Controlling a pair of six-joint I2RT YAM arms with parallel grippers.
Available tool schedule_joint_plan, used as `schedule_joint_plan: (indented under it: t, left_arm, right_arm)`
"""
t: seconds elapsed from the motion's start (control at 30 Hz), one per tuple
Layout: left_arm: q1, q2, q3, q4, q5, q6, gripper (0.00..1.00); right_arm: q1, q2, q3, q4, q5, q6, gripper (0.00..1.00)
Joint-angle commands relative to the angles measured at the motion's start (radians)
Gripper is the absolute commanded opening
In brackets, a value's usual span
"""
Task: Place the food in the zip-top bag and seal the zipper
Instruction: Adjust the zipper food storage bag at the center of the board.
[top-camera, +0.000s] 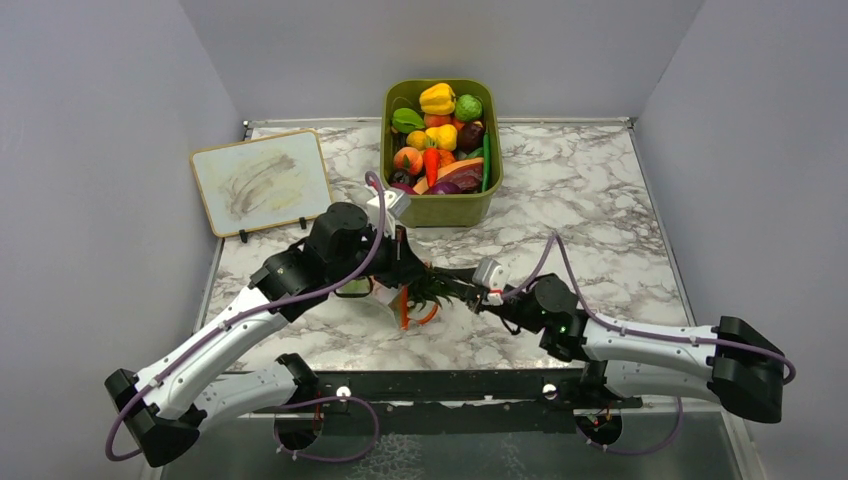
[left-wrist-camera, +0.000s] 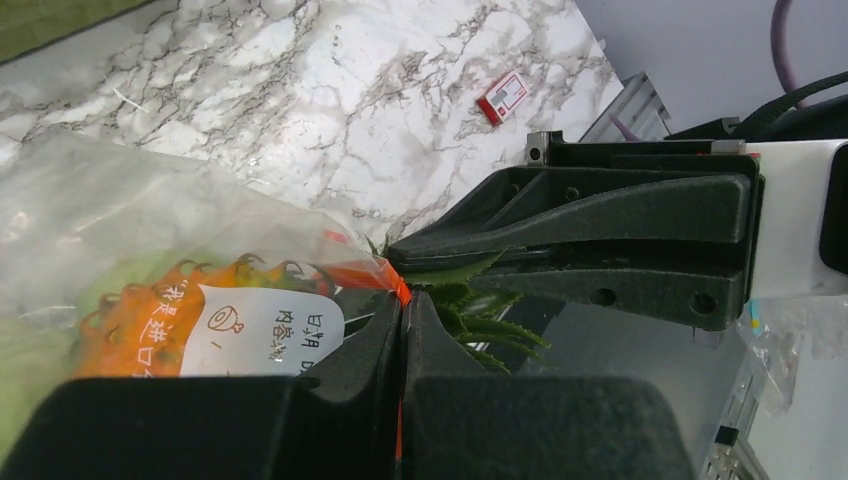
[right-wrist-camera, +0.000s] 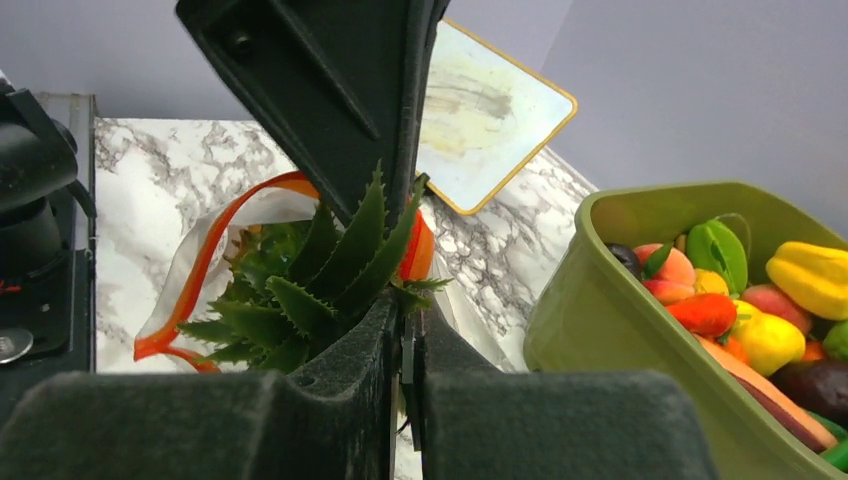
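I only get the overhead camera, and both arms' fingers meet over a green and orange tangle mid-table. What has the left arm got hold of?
Observer: Its wrist camera shows the left fingers shut on the orange-red zipper at the mouth of the zip-top bag.
Operator: And the right arm?
Observer: The right fingers are pinching the green leafy top of the orange bumpy fruit.
Operator: So is that fruit inside yet?
Observer: Its orange body shows through the clear plastic beside a white label, while the leaves stick out past the mouth.
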Motion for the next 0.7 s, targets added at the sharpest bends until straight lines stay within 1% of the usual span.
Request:
schedule_joint_plan:
  t: [0.0,0.1,0.13,0.17,0.23,0.27,0.37,0.5,0.67]
  left_arm:
    - [-0.010,-0.038,0.088,0.091,0.008,-0.045,0.00]
    - [-0.009,-0.034,0.107,0.089,-0.045,-0.050,0.00]
    - [-0.009,-0.029,0.115,0.084,-0.060,-0.052,0.00]
    - [-0.009,-0.021,0.123,0.079,-0.075,-0.053,0.00]
    - [-0.010,-0.013,0.137,0.071,-0.108,-0.051,0.00]
    - [-0.010,-0.013,0.140,0.069,-0.128,-0.051,0.00]
    - [-0.008,-0.013,0.142,0.069,-0.173,-0.061,0.00]
    - [-0.008,-0.011,0.152,0.068,-0.190,-0.061,0.00]
    - [-0.008,-0.011,0.146,0.067,-0.233,-0.041,0.00]
  right_arm:
    - [-0.002,-0.034,0.129,-0.253,0.062,0.151,0.09]
    - [-0.002,-0.065,0.211,-0.461,0.107,0.322,0.21]
    - [-0.002,-0.077,0.223,-0.534,0.108,0.393,0.28]
    - [-0.002,-0.091,0.231,-0.574,0.100,0.450,0.31]
    - [-0.002,-0.123,0.250,-0.662,0.075,0.538,0.41]
    - [-0.002,-0.138,0.266,-0.707,0.069,0.576,0.44]
    - [-0.003,-0.180,0.314,-0.818,0.076,0.639,0.48]
    - [-0.002,-0.204,0.344,-0.902,0.134,0.674,0.53]
    - [-0.002,-0.255,0.376,-1.021,0.181,0.791,0.57]
